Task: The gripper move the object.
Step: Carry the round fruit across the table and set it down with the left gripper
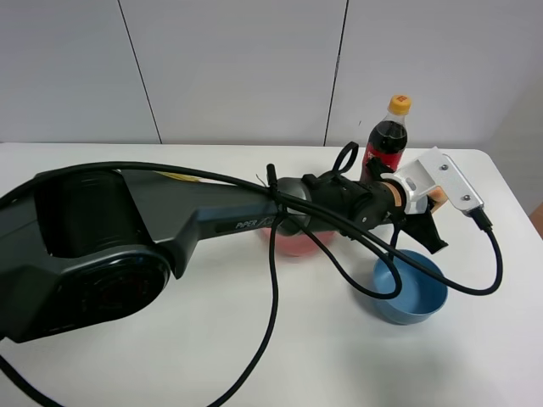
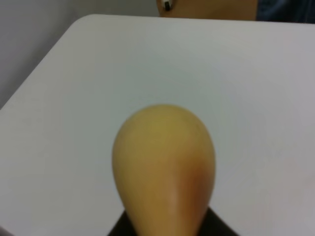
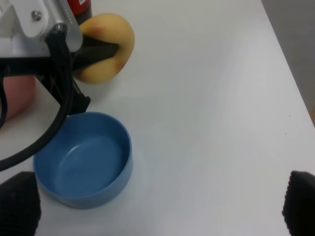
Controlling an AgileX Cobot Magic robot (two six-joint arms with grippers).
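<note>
My left gripper (image 1: pixel 433 212), black-fingered with a white bracket, reaches across to the right side of the table. It is shut on the tan-beige potato-like object (image 1: pixel 439 197). The object fills the left wrist view (image 2: pixel 165 167), over bare white table. In the right wrist view a black finger (image 3: pixel 96 51) presses into the object (image 3: pixel 110 44), which sits just beyond the rim of the blue bowl (image 3: pixel 81 160). My right gripper (image 3: pixel 160 206) is open and empty, with its fingertips at the view's two lower corners, above the table beside the bowl.
The blue bowl (image 1: pixel 410 287) stands at the front right. A pink bowl (image 1: pixel 293 242) lies under the left arm. A cola bottle (image 1: pixel 386 144) stands behind the gripper. Black cables loop over the blue bowl. The table's right edge (image 1: pixel 509 195) is close.
</note>
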